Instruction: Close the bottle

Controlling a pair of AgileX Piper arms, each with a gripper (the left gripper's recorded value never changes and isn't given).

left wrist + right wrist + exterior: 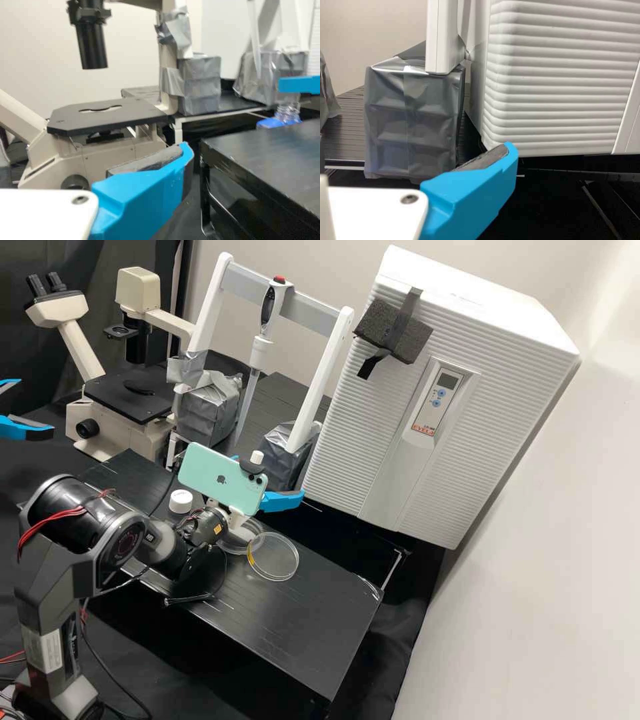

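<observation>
two claws, both released. left claw (pixel 15 407) sits at the far left edge of the high view, beside the microscope (pixel 100 397). its blue fingers are spread with nothing between them. its wrist view looks past the microscope toward the worktop (pixel 300 620).

right claw (pixel 273 485) is over the back part of the worktop, just in front of the white ribbed cabinet (pixel 440 400). a mint phone (pixel 223 480) is clamped on its wrist. its own wrist view shows one finger (pixel 470 192) with a bare pad, nothing pressed against it.

bottle (pixel 287 111) is clear ridged plastic, standing on the worktop. in the left wrist view it is right by the right claw's two blue fingers. cannot tell if either finger touches it, and its top is hidden behind one of them. in the high view a small white cylinder (pixel 257 457) sticks up behind the phone; cannot tell if that is the bottle's top. white cap (pixel 180 499) sits on the worktop near the right arm's wrist, apart from that cylinder.

clear petri dish (pixel 273 557) lies flat on the worktop just in front of the right claw. a second dish (pixel 235 538) is partly under the arm. pipette (pixel 261 340) hangs in a white stand (pixel 320 373) whose feet are wrapped in grey tape.
</observation>
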